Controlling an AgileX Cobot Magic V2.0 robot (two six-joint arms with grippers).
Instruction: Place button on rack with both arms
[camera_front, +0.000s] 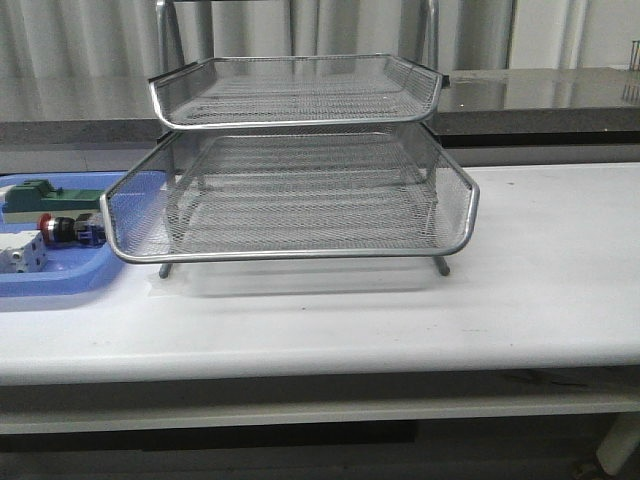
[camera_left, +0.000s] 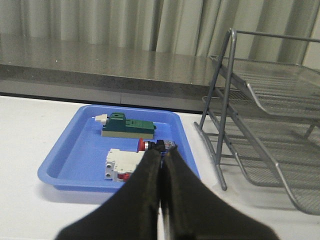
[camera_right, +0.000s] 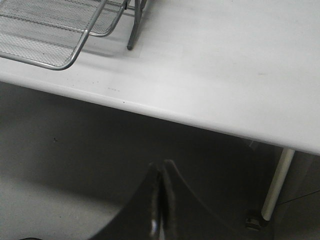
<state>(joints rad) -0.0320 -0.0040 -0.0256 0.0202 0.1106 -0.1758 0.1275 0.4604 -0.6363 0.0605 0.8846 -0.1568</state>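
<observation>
Nearest the lens in the left wrist view, the left gripper (camera_left: 161, 160) has its two black fingers pressed together, jaws closed on nothing, and it hangs above the white table (camera_front: 540, 280) just short of the blue plastic tray (camera_left: 70, 155). The right gripper (camera_right: 159, 172) is likewise closed and empty, held out past the table's front edge with floor beneath it, the rack's corner and foot visible beyond. The rack (camera_front: 300, 190) is the largest thing on the table: a silver wire-mesh stand, its trays stepped forward, all of them bare. Just left of it lies the blue tray, which holds three parts. A green block (camera_left: 127, 126) sits toward the tray's far side, a white block (camera_left: 121, 163) nearer the front edge, and the button (camera_left: 150, 145) between them, lying on its side, red head pointing away from the rack. The left fingertips sit right in front of the button in that view, partly covering it; they do not touch it.
</observation>
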